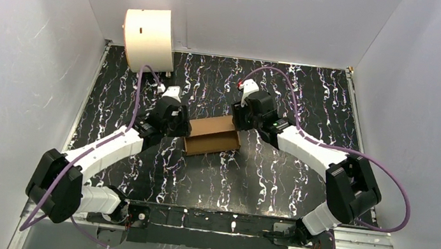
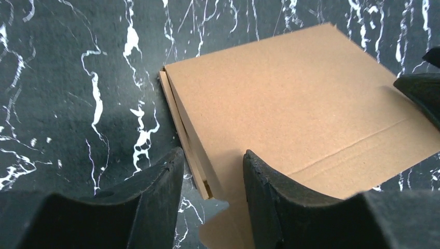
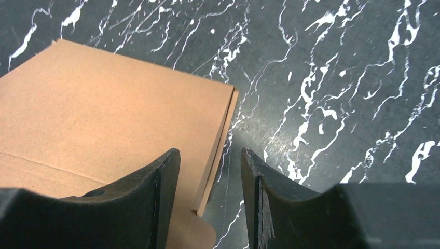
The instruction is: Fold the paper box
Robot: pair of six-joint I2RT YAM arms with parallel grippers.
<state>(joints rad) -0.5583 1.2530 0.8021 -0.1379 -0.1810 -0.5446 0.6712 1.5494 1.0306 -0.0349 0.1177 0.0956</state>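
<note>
1. White walls [image 1: 16, 40] stand around a black table [image 1: 299, 193] with white streaks. A cream drum [image 1: 149, 38] sits at the far left corner, well apart from the work.
2. The paper box [image 1: 212, 135] lies flat in the middle of the table, between the two arms. Its lid [image 2: 290, 98] is only partly down, and a fold line runs across it.
3. The left gripper [image 2: 211, 174] is at the left end of the box. Its fingers [image 2: 155, 202] are partway open. The left side wall of the box sits in the gap, with one finger over the lid and one outside the wall. They do not look like they are squeezing.
4. The right gripper [image 3: 210, 174] is at the right end, set the same way. Its fingers are partway open, and the right edge of the box is in the gap.
5. A small round tab [image 3: 194, 233] pokes out low by the right gripper. I think it is not tucked in yet.
6. I think the box is very light and thin. The flat parts look stiff, but it will bend at the fold lines. It may slide on the smooth table, and a hard squeeze could crush it. The side walls look like the best place to hold. One gripper can keep the box in place while the other pushes the tab in.
</note>
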